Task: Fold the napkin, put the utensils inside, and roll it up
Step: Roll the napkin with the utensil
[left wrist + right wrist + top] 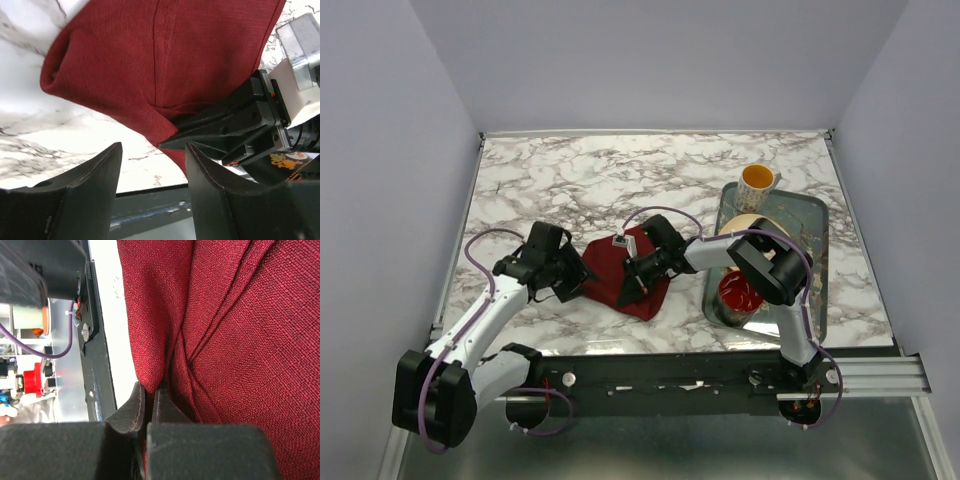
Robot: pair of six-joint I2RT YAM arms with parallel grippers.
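Note:
The maroon napkin point(625, 278) lies bunched on the marble table, near the front between the two arms. My right gripper point(632, 283) is shut on a fold of the napkin point(150, 360); its jaws pinch the cloth tight. My left gripper point(576, 283) is open and empty just left of the napkin point(150, 60). In the left wrist view the right gripper's fingers point(220, 127) press into the cloth's lower edge. The blue utensil is out of view.
A metal tray point(812, 215) stands at the right and holds a red bowl point(740, 292) and a plate. A mug with an orange inside point(758, 182) stands at the tray's far end. The table's front rail point(720, 368) is close in front of the napkin.

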